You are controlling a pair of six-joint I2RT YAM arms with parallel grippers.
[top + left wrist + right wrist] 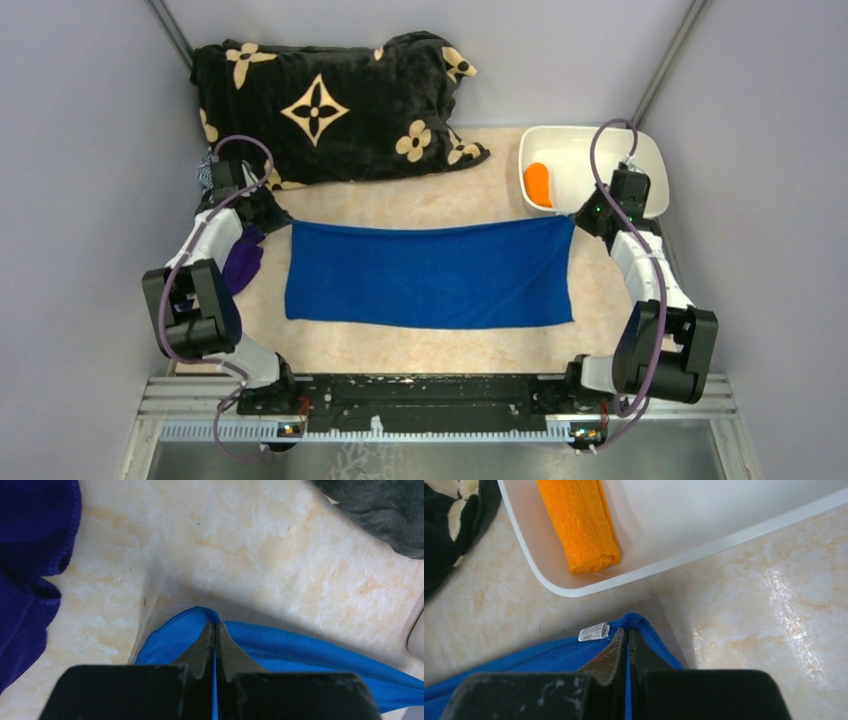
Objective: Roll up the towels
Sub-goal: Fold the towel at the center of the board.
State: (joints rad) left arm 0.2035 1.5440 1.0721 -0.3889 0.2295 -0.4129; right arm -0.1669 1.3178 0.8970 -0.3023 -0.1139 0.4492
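Pinching one far corner each, the two jaws are shut tight on the blue towel (pixel 430 275) — the left jaws on the corner at 10 o'clock, the right jaws on the corner at 2 o'clock. The towel is in the middle of the table (pixel 420 205) with its far edge held up, its long side running from 9 to 3.

Each grip has only the very tip of a corner. I think a quick pull could make a tip slip out, and that side would flop down. If one arm moves faster than the other, the edge would go crooked and the roll would come out like a cone. If the jaws drag low, the whole towel may just slide toward 6 and not turn over.

Other things sit close. The bin (pixel 570 150) at 1 o'clock is just beside the right corner, with an orange towel (pixel 538 184) inside it — a bump there could push the bin. A purple cloth (pixel 243 262) lies at 9 o'clock, just beside the left corner, and could get caught in the roll. The blanket (pixel 330 110) fills 11 o'clock, near the far edge. The way toward 6 looks open.
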